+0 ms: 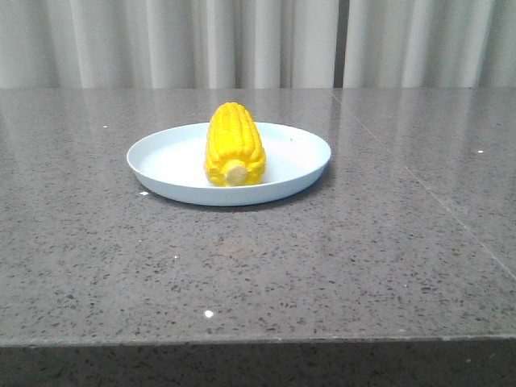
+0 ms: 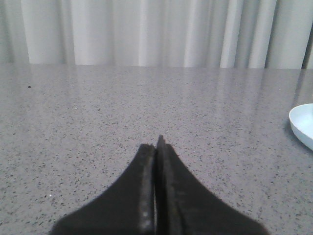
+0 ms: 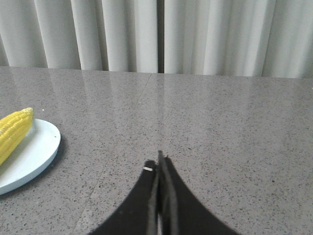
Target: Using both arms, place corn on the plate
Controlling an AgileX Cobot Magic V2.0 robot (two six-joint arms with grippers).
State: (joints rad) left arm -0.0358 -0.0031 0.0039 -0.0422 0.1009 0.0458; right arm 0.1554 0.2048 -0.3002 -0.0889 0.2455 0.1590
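- Nearest, in the wrist views, the left gripper (image 2: 157, 147) has its dark fingers pressed together with nothing between them, well above the speckled grey table (image 1: 339, 266). The right gripper (image 3: 159, 164) is the same — tips together, holding nothing.
- Neither arm shows in the front view, so both seem parked back at the near side, each well apart from the dish. That fits a placement already made, judging by how things lie.
- Further out, the plate (image 1: 153, 165) sits mid-table, pale blue, shallow and plain, its low rim enough to stop a cob rolling off.
- The corn (image 1: 234, 143) lies in the plate, near its middle, the pale stub end toward the camera — bright yellow, with neat kernel rows running lengthwise.
- Farthest back hang pale pleated curtains (image 1: 242, 40).
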